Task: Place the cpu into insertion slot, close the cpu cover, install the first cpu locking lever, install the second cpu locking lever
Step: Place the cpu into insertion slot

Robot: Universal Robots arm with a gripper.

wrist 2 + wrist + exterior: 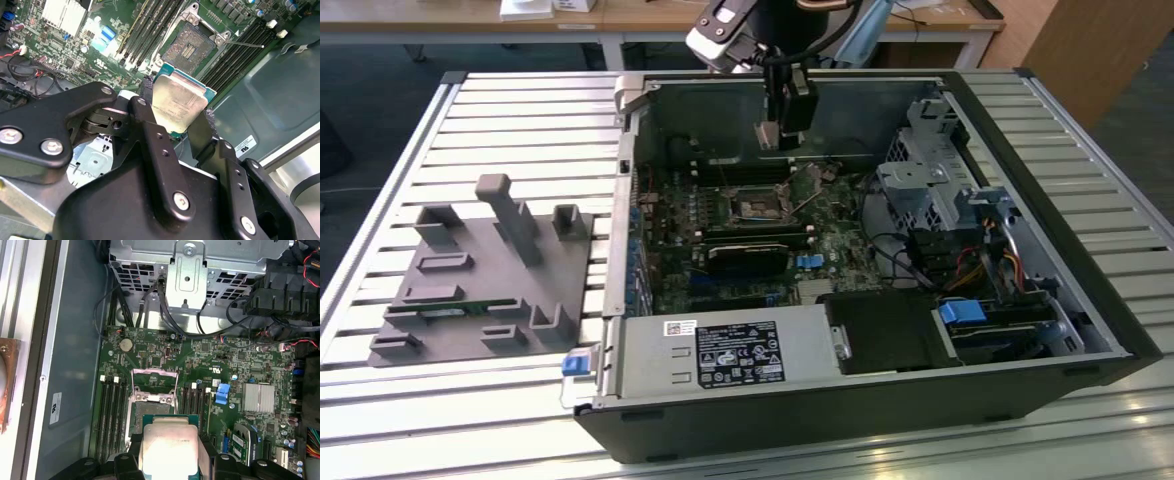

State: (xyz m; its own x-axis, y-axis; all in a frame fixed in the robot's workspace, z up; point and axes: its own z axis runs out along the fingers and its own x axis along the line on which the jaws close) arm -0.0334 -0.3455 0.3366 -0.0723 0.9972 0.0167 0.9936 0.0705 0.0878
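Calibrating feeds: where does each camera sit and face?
Exterior view: off-arm, looking down into the open black metal computer case; end effector hangs over it.
Second wrist view: on the arm, slanting across the green circuit board.
First wrist view: on the arm, straight down on that board.
Both wrist views share the end effector gripping the small silvery square cpu near the black square insertion slot.

Support: I see a table [520, 110] of pale metal slats carrying everything here.
Item A: an open, dark-walled computer case [827, 420] lies on its side on the slats, filling the middle and the exterior view's right.
Item B: a grey fixture [480, 290] with upright posts and shallow pockets rests on the slats just beside the case, at the exterior view's left.
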